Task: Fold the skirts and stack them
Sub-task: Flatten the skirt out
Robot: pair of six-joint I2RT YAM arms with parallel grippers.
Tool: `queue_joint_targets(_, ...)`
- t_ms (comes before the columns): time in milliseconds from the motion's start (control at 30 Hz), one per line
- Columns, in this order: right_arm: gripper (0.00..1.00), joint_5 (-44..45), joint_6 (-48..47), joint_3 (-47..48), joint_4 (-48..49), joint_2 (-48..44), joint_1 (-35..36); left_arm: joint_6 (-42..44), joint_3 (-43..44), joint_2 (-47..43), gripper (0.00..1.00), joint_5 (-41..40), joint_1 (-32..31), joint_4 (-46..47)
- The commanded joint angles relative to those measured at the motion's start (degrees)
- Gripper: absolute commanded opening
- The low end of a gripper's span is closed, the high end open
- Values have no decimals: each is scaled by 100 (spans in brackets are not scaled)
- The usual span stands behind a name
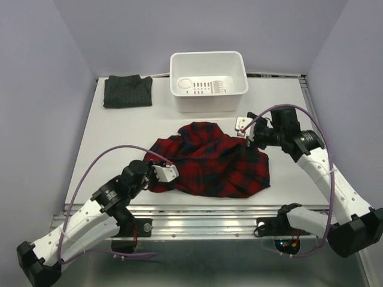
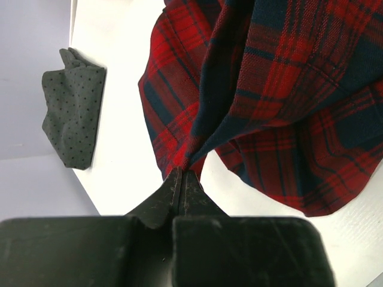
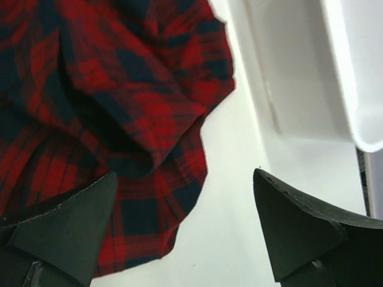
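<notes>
Step in hand: flattening plaid skirt (image 1: 212,161); fold not yet begun. Skirt lies crumpled mid-table. Left gripper (image 2: 179,179) clamped on its 8 o'clock edge. Right gripper (image 3: 184,174) jaws wide, empty, at skirt's 2 o'clock corner.

Next move, judged: right takes that corner, both arms draw cloth taut.

Grey skirt (image 1: 127,91) folded at table's 11 o'clock, well apart.

White tub (image 1: 209,103) at 12 o'clock, near right gripper; crowding risk.

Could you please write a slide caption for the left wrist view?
Left hand shut on an edge of the plaid skirt; the grey skirt lies apart.
</notes>
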Motion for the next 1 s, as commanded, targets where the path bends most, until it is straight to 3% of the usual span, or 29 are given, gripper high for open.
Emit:
queue_joint_targets(0,100,-209,-1453,-362,-610,1,-157,-204,96,225,0,-67,107,149)
queue_joint_targets(233,100,-850,-2429,-739,-981,115,-210,-388,403,568,0,196,177,210)
queue_joint_targets(333,100,-1027,-2202,-924,-167,220,-210,-415,439,683,0,249,177,228)
queue_joint_targets(500,96,-1501,-2289,-565,-207,879,-210,-529,474,780,0,302,195,254)
queue_joint_targets(600,66,-1756,-2229,-529,-76,1082,-210,-626,535,850,0,258,212,333)
queue_joint_targets(667,60,-1713,-2141,-503,47,1152,-210,-661,562,876,0,267,230,333)
queue_joint_targets(800,56,-1598,-2210,-371,118,1135,-210,-767,597,894,0,284,239,342)
queue_joint_targets(867,46,-1773,-2316,-362,110,1030,-210,-793,580,911,0,284,256,368)
queue_joint_targets(900,20,-1835,-2420,-353,75,1003,-210,-811,597,920,0,267,265,394)
queue_joint_targets(933,5,-1879,-2552,-345,-4,986,-210,-845,614,929,0,267,291,412)
queue_joint_targets(967,1,-1880,-2501,-327,-13,968,-210,-881,649,938,0,249,309,438)
